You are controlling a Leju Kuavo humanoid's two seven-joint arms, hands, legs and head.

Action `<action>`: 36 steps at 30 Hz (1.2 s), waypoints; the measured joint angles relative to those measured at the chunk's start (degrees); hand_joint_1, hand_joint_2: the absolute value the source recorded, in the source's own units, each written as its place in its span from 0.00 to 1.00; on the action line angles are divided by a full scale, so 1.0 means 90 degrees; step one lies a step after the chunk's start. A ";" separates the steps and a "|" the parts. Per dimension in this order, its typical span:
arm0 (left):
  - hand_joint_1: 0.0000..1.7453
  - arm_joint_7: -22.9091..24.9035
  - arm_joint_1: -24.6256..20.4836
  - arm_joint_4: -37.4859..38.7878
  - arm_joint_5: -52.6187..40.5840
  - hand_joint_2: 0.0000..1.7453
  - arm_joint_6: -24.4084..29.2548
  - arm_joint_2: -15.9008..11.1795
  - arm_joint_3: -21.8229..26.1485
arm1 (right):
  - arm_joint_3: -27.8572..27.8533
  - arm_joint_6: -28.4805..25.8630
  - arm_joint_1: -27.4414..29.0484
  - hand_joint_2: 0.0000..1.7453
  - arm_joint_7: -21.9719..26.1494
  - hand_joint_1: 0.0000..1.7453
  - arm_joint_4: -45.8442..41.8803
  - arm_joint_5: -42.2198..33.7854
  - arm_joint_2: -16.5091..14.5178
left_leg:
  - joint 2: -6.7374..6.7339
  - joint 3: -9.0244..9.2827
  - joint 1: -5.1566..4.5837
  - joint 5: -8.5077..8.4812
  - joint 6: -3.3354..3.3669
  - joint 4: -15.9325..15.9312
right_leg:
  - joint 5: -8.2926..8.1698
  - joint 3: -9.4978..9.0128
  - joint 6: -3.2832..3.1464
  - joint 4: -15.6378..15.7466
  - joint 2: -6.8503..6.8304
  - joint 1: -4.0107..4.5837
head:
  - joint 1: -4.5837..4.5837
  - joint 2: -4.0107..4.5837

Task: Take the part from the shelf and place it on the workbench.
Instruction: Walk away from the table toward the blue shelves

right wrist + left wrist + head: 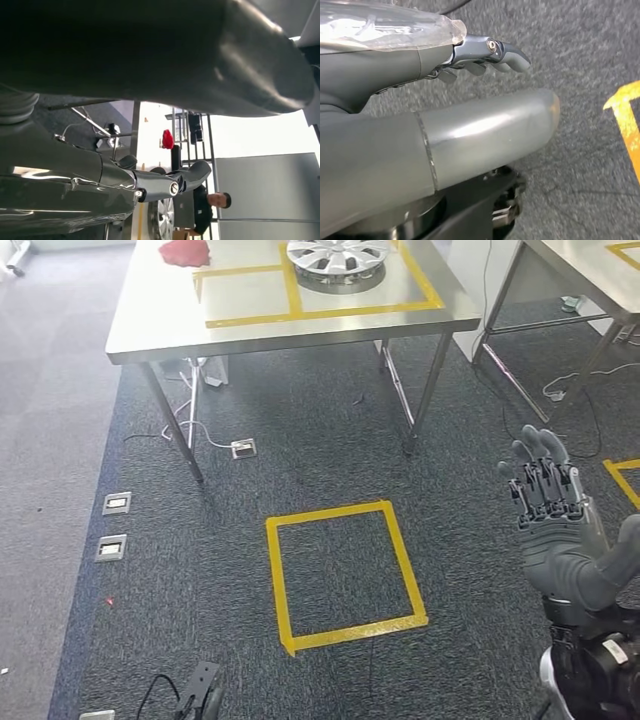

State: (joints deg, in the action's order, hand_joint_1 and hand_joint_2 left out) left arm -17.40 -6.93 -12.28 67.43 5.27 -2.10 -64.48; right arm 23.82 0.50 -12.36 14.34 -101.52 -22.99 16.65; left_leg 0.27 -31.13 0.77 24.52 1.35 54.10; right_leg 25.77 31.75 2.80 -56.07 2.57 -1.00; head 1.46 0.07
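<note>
Nearest, the right hand (555, 515) is raised at the right of the head view, fingers upright, side by side and holding nothing, while the left hand (444, 100) hangs over the carpet with its fingers stretched out and apart from the thumb, also holding nothing. Beyond the yellow tape square (346, 575) on the floor stands the workbench (151, 310), and the part, a silver wheel cover (337, 258), already lies on it inside a taped outline beside a red cloth (185, 251). I judge the placing done, so the hands are best kept clear of the cover.
</note>
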 joint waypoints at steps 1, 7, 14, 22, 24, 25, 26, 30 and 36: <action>0.00 0.0000 -0.0001 0.0000 -0.0005 0.00 0.0004 0.0002 0.0000 | -0.0012 0.0000 0.0009 0.00 0.0002 0.00 -0.0001 0.0000 0.0001 | -0.0037 0.0009 0.0005 -0.0007 0.0038 -0.0021 | 0.0183 0.0135 0.0021 -0.0314 -0.0079 -0.0006 | -0.0012 0.0000; 0.00 0.0000 0.0013 0.0000 -0.0021 0.00 0.0009 0.0007 0.0000 | -0.0056 0.0000 0.0083 0.00 0.0002 0.00 0.0002 0.0000 0.0002 | -0.0259 0.0034 -0.0032 0.0029 0.0074 -0.0011 | 0.0403 0.0563 0.0050 -0.1271 -0.0259 -0.0008 | -0.0036 -0.0001; 0.00 0.0004 0.0001 0.0000 -0.0025 0.00 0.0012 0.0011 0.0000 | -0.0067 0.0000 0.0066 0.00 0.0009 0.00 -0.0001 0.0000 0.0002 | -0.0435 0.0068 -0.0083 0.0120 -0.0113 0.0067 | -0.0143 -0.0093 -0.0181 0.0191 -0.0411 0.0064 | -0.0026 0.0000; 0.00 0.0012 0.0024 0.0000 -0.0025 0.00 0.0032 -0.0001 0.0000 | -0.0052 0.0000 0.0041 0.00 0.0012 0.00 0.0006 0.0000 0.0002 | -0.0062 -0.0682 -0.0041 0.0705 -0.0220 0.1629 | -0.0203 -0.0087 -0.0288 0.0238 -0.0057 0.0037 | 0.0010 -0.0001; 0.00 0.0012 0.0020 0.0000 -0.0025 0.00 0.0035 -0.0010 0.0000 | -0.0053 0.0000 0.0038 0.00 0.0013 0.00 0.0006 0.0000 0.0002 | 0.0058 -0.0236 -0.0038 0.0235 -0.0177 0.0659 | -0.0197 -0.0099 -0.0268 0.0229 0.0050 0.0049 | 0.0012 -0.0001; 0.00 0.0012 0.0017 0.0000 -0.0025 0.00 0.0035 -0.0015 0.0000 | -0.0053 0.0000 0.0037 0.00 0.0015 0.00 0.0005 0.0000 0.0002 | 0.0110 -0.0073 -0.0038 0.0097 -0.0154 0.0290 | -0.0197 -0.0093 -0.0246 0.0222 0.0101 0.0059 | 0.0012 -0.0001; 0.00 0.0012 0.0013 0.0000 -0.0025 0.00 0.0036 -0.0016 0.0000 | -0.0054 0.0000 0.0037 0.00 0.0016 0.00 0.0005 0.0000 0.0002 | 0.0149 0.0012 -0.0042 0.0042 -0.0133 0.0088 | -0.0197 -0.0080 -0.0218 0.0217 0.0139 0.0065 | 0.0011 0.0000; 0.00 0.0012 -0.0003 0.0000 -0.0023 0.00 0.0035 -0.0003 0.0000 | -0.0063 0.0000 0.0043 0.00 0.0029 0.00 0.0005 -0.0001 0.0003 | 0.0027 0.0042 -0.0028 0.0021 -0.0015 -0.0019 | -0.0115 -0.0012 -0.0080 0.0103 0.0120 0.0059 | 0.0001 0.0000; 0.00 0.0005 0.0018 0.0000 -0.0003 0.00 -0.0021 -0.0007 0.0000 | -0.0059 0.0000 0.0067 0.00 0.0049 0.00 0.0041 -0.0002 0.0005 | -0.0225 0.0064 -0.0025 0.0031 0.0077 -0.0051 | 0.0682 0.0825 0.0050 -0.1751 -0.0224 0.0037 | -0.0042 -0.0001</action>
State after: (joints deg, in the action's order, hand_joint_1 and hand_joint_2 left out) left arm -17.35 -6.77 -12.28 67.41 5.09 -2.16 -64.48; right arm 23.29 0.50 -11.75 14.78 -101.15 -23.02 16.70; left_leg -1.75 -30.56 0.54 24.79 2.04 53.64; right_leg 31.90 39.18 3.25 -71.83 0.56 -0.66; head 1.08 0.07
